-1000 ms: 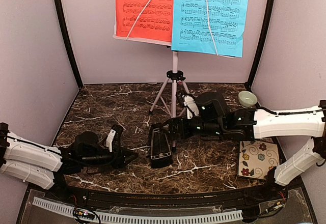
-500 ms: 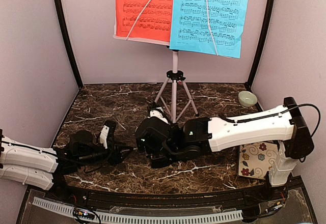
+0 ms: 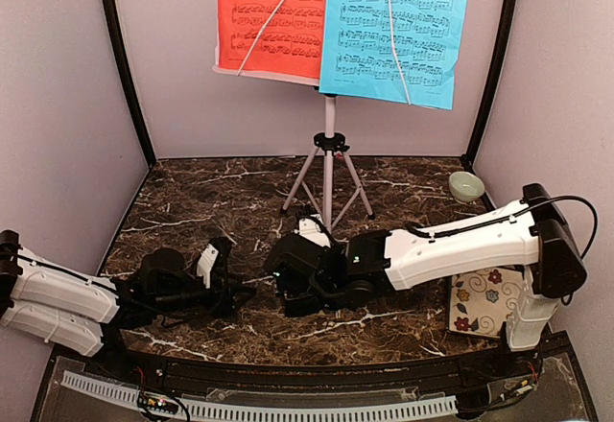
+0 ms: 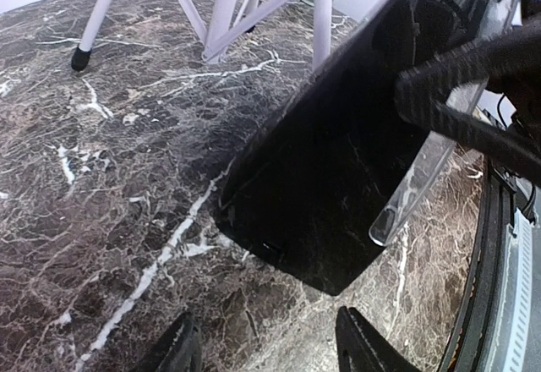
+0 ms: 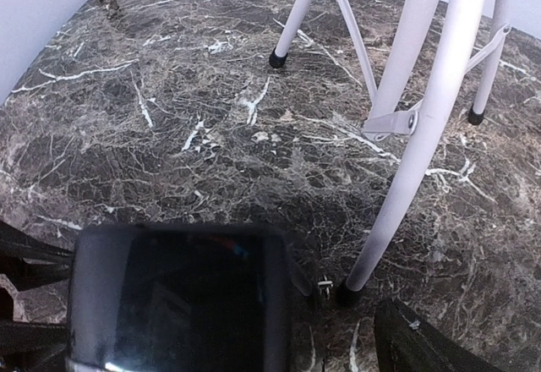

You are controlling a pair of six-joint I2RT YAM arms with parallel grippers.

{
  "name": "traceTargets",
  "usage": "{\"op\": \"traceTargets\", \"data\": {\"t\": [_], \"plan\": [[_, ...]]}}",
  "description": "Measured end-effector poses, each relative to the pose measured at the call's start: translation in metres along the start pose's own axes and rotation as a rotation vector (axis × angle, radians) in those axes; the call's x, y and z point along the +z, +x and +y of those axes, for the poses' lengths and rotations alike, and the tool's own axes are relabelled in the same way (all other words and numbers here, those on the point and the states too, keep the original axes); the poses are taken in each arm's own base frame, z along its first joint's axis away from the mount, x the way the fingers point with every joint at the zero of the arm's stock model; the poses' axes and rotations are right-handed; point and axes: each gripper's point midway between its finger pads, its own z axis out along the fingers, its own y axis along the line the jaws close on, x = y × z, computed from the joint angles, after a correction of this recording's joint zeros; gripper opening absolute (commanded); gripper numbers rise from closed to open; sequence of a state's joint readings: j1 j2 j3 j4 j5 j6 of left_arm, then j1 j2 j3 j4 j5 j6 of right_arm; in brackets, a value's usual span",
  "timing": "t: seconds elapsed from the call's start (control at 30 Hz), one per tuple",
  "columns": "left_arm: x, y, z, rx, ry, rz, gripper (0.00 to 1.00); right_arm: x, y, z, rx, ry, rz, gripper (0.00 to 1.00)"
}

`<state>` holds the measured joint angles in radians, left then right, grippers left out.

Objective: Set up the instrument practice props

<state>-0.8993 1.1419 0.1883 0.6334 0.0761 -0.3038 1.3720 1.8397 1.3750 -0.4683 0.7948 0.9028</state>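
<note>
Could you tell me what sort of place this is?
Likely a robot test cell staged for music practice: pale walls enclose a dark marbled tabletop bearing a white tripod music stand with red and cyan-blue sheet-music pages.

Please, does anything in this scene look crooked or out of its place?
Two things. The small black pyramid metronome with clear cover seems to lean or lie on the dark marble table, not stand upright. The cyan-blue sheet-music page hangs lower than the red sheet-music page, its bottom edge slanted.

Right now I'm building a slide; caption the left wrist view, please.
Black metronome on marble table, right gripper's finger across its clear cover, white stand legs behind.
</note>
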Motion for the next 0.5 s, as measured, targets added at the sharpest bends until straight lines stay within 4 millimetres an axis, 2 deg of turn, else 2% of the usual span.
{"op": "traceTargets", "data": {"t": [0.13, 0.33, 0.4, 0.5], "plan": [[0.004, 0.006, -0.001, 0.029, 0.014, 0.020, 0.58, 0.007, -0.005, -0.001, 0.031, -0.013, 0.001, 0.83], [0.009, 0.011, -0.003, 0.091, 0.028, 0.045, 0.58, 0.009, -0.010, 0.004, 0.056, -0.040, -0.006, 0.70], [0.010, 0.014, -0.003, 0.118, 0.032, 0.054, 0.62, 0.010, -0.010, 0.006, 0.049, -0.051, -0.006, 0.65], [0.011, 0.017, -0.003, 0.164, 0.036, 0.061, 0.73, 0.009, -0.010, 0.005, 0.039, -0.082, -0.006, 0.61]]}}
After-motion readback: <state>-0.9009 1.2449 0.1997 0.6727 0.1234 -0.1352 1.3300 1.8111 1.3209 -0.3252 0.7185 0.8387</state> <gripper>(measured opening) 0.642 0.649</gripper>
